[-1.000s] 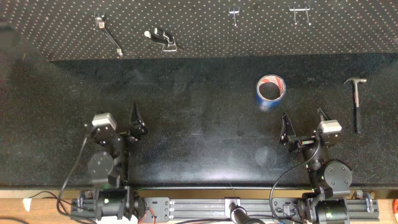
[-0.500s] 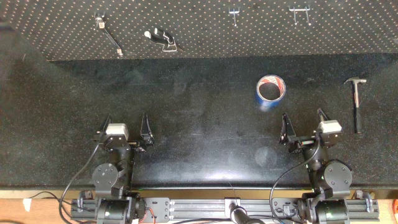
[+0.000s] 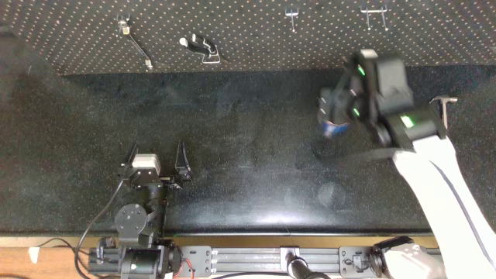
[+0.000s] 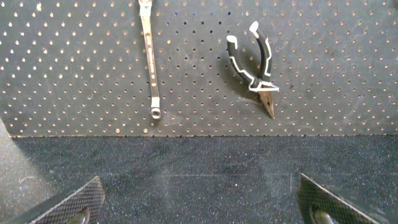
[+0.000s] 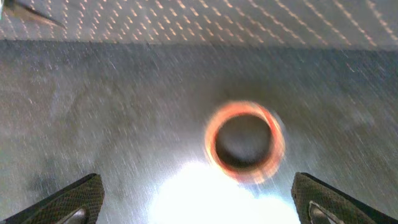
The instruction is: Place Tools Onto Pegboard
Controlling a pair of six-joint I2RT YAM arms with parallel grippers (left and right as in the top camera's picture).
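Silver wrench [image 3: 136, 43] and black-and-white-handled pliers [image 3: 200, 48] hang on the dark pegboard [image 3: 248, 31], unchanged. Left gripper [image 3: 157, 160] stays near its base, jaws wide apart and empty. Right gripper [image 5: 199, 205] has swung out from its base to above the blue-and-red tape roll [image 5: 211, 146], which appears to lie flat on the black mat [image 3: 248, 139]; its jaws are spread wide and empty. Steel hammer [image 3: 443, 101] lies at far right.
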